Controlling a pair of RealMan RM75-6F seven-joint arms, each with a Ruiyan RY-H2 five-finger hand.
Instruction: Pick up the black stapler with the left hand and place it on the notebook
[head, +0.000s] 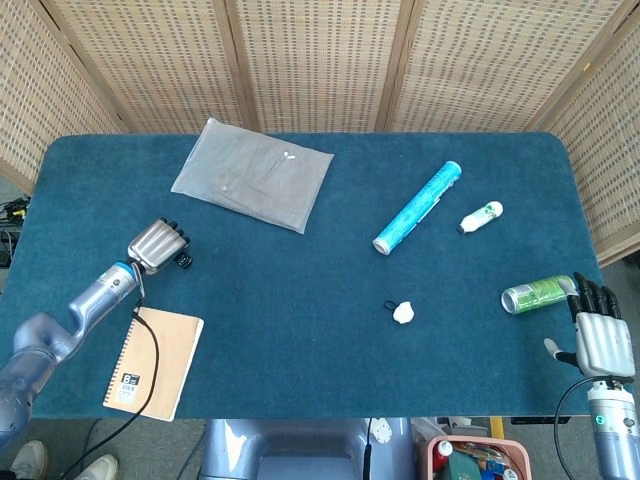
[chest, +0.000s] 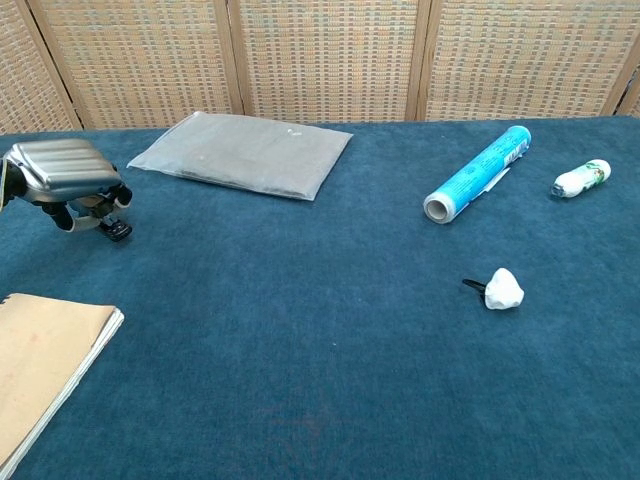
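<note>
My left hand (head: 155, 245) (chest: 66, 178) is curled over the black stapler (chest: 113, 226) at the left of the blue table and grips it. Only the stapler's end (head: 183, 260) pokes out from under the fingers; the rest is hidden. The tan spiral notebook (head: 155, 362) (chest: 45, 360) lies near the front left edge, just below the hand. My right hand (head: 598, 335) hangs open at the front right corner with nothing in it, beside a green can (head: 537, 294).
A grey padded envelope (head: 253, 174) (chest: 245, 153) lies behind the left hand. A blue tube (head: 417, 207) (chest: 479, 173), a small white bottle (head: 481, 217) (chest: 581, 178) and a white lump with a black clip (head: 402, 311) (chest: 500, 289) sit right of centre. Wicker screens stand behind the table.
</note>
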